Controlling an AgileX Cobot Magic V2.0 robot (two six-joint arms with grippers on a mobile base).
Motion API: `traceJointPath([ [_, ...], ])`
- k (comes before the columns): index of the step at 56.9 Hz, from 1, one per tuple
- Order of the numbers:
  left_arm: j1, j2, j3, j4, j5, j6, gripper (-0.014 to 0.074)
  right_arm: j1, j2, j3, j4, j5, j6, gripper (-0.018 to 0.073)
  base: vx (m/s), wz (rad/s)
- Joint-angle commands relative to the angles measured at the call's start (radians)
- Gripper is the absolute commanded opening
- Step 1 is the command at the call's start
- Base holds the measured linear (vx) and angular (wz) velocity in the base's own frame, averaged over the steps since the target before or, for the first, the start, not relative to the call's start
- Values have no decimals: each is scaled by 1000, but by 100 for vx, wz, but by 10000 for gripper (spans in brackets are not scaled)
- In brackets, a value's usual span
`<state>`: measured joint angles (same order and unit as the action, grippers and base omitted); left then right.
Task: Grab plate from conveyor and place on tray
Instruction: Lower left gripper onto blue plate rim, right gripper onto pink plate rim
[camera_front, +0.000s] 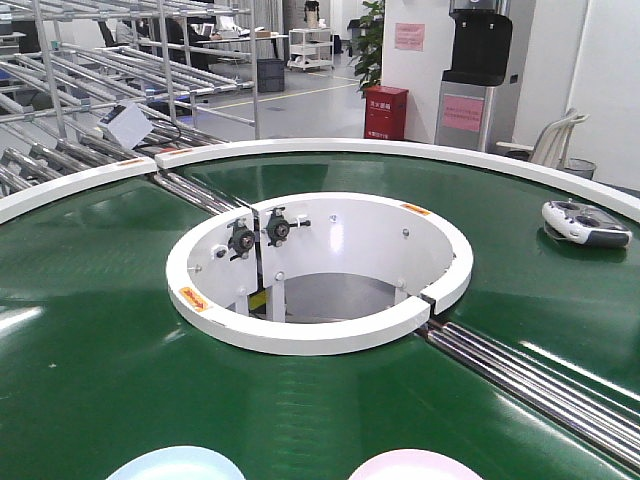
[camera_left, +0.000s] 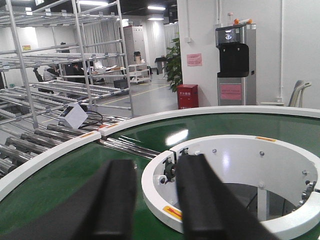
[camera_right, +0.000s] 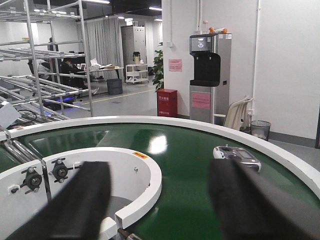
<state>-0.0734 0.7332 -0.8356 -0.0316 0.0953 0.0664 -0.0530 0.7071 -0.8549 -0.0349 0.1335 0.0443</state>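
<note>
The conveyor (camera_front: 90, 330) is a dark green ring belt with white edging. Two plates peek in at the bottom edge of the front view, a pale blue plate (camera_front: 175, 466) on the left and a pink plate (camera_front: 415, 468) on the right, both mostly cut off. Neither gripper shows in that view. In the left wrist view my left gripper (camera_left: 155, 200) hovers over the belt, open, nothing between its black fingers (camera_left: 117, 200). My right gripper (camera_right: 160, 200) stands wide open above the belt, holding nothing. The tray is out of view.
A round white-walled central opening (camera_front: 320, 325) sits mid-belt. Steel roller strips (camera_front: 540, 375) cross the belt at right and far left. A grey remote controller (camera_front: 585, 222) lies on the belt at right. Metal racks (camera_front: 100, 60) and a water dispenser (camera_front: 478, 70) stand beyond.
</note>
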Motion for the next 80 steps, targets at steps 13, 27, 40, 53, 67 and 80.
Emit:
traceJointPath([
  [13,-7,-2,-39,-11,-35,-48,494,74,1,-37,12,-35,4,645,0,0],
  [27,-7,118,-100,-11,231,-139,492,176,275,-245,5,476,-7,589,0,0],
  [40,-7,395,-168,-11,499,-139,492,175,592,-359,53,649,-6,565,0,0],
  [53,-7,624,-168,-12,478,-139,492,175,794,-359,118,678,-6,552,0,0],
  [67,-7,800,-168,-46,449,-137,492,175,928,-359,127,687,-6,552,0,0],
  [80,-7,916,-168,-62,430,-128,480,186,1011,-359,123,674,-6,552,0,0],
])
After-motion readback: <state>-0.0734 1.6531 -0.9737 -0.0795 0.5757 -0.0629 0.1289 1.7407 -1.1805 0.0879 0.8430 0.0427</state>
